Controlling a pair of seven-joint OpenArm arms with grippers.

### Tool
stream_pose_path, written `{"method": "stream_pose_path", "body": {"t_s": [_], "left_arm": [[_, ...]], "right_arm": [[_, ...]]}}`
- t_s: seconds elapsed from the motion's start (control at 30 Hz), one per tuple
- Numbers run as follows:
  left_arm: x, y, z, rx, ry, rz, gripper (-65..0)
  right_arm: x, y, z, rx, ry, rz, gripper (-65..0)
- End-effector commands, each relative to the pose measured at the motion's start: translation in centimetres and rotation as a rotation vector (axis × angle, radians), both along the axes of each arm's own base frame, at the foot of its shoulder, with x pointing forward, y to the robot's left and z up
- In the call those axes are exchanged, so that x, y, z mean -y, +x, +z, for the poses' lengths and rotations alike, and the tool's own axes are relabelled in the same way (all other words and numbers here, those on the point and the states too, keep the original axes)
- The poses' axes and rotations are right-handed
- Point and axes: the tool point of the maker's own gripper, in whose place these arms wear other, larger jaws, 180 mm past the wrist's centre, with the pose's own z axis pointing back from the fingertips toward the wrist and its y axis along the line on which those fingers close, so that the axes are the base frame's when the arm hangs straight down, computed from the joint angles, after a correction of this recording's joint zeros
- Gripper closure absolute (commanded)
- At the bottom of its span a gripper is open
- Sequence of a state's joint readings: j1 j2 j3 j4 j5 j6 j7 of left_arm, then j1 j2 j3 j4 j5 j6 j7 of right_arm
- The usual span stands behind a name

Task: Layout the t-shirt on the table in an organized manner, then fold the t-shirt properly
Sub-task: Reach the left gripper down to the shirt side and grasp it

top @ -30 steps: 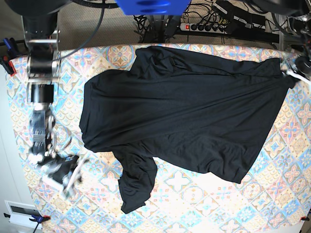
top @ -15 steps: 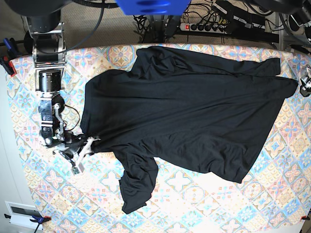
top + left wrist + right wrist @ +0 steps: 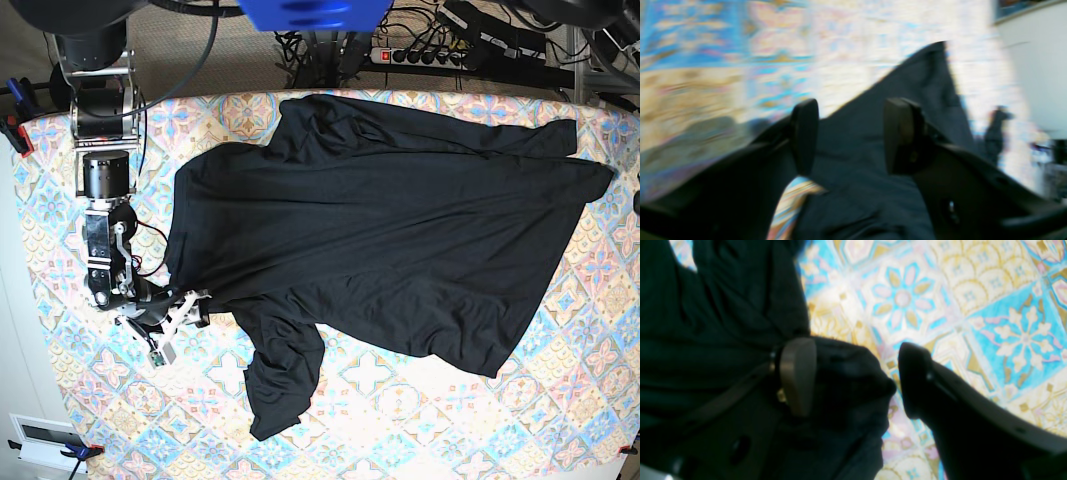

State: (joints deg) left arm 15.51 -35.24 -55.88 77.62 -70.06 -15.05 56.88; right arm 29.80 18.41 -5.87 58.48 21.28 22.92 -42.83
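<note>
Plain black long-sleeved t-shirt [image 3: 380, 240] of thin, soft, matte fabric: lies spread across most of the large table [image 3: 420, 400], which is covered in a pastel cloth of blue, pink and cream diamond floral tiles. Body broadly flat with long shallow creases; one sleeve runs along the far edge, the other hangs crumpled toward the near side in a narrow folded strip. Base view: gives the whole garment outline and the right arm, a black segmented column reaching down that view's left side, wrist bent inward so the right gripper [image 3: 178, 315] sits at the shirt's left edge near the crumpled sleeve. Right wrist view: shows what the base view cannot, namely a rounded bunch of black cloth [image 3: 846, 380] lying between the two smooth dark pads, jaws spread wide, neither pad visibly pressing the fabric. Left wrist view, blurred: left gripper [image 3: 850, 136] with jaws parted over a pointed corner of the shirt [image 3: 880, 140], patterned cloth visible beside and beneath it; nothing pinched. The left gripper is not seen in the base view, which shows only the shirt's far-right corner by the table edge.
</note>
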Motion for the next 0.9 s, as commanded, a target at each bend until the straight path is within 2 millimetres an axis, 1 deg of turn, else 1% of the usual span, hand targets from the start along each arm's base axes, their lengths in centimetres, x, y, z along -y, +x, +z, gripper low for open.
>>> {"method": "stream_pose_path", "body": {"t_s": [0.0,0.13,0.23,0.37,0.53,0.6,0.7,0.77,0.87], "left_arm": [[-1.1,0.4,2.5,0.052,0.042,0.008,-30.6],[-1.2,0.5,2.7,0.06,0.041,0.011,-30.6],[-1.2,0.5,2.7,0.06,0.041,0.011,-30.6],[-1.2,0.5,2.7,0.06,0.041,0.011,-30.6],[-1.2,1.6,3.6,0.098,0.045,0.01,-30.6],[-1.2,1.7,3.8,0.104,0.044,0.01,-30.6],[-1.1,2.7,4.7,0.141,0.044,0.01,-30.4],[-1.2,3.0,5.0,0.153,0.045,0.011,-30.4],[-1.2,3.7,5.7,0.183,0.047,0.016,-30.3]], "right_arm": [[0.9,1.2,1.6,0.047,0.002,-0.015,-37.9],[1.4,0.7,0.1,0.013,0.012,-0.035,-37.9],[1.6,0.7,-0.4,0.015,0.023,-0.047,-37.9],[2.0,0.1,-1.7,-0.024,0.028,-0.062,-37.9],[2.4,-0.7,-3.2,-0.069,0.031,-0.079,-37.9],[1.9,-0.9,-3.6,-0.081,0.014,-0.054,-37.3],[0.6,-1.3,-4.1,-0.095,-0.022,0.004,-30.6],[0.3,-1.4,-4.3,-0.101,-0.032,0.02,-23.5],[0.2,-1.9,-4.8,-0.109,-0.03,0.023,-6.2]]}}
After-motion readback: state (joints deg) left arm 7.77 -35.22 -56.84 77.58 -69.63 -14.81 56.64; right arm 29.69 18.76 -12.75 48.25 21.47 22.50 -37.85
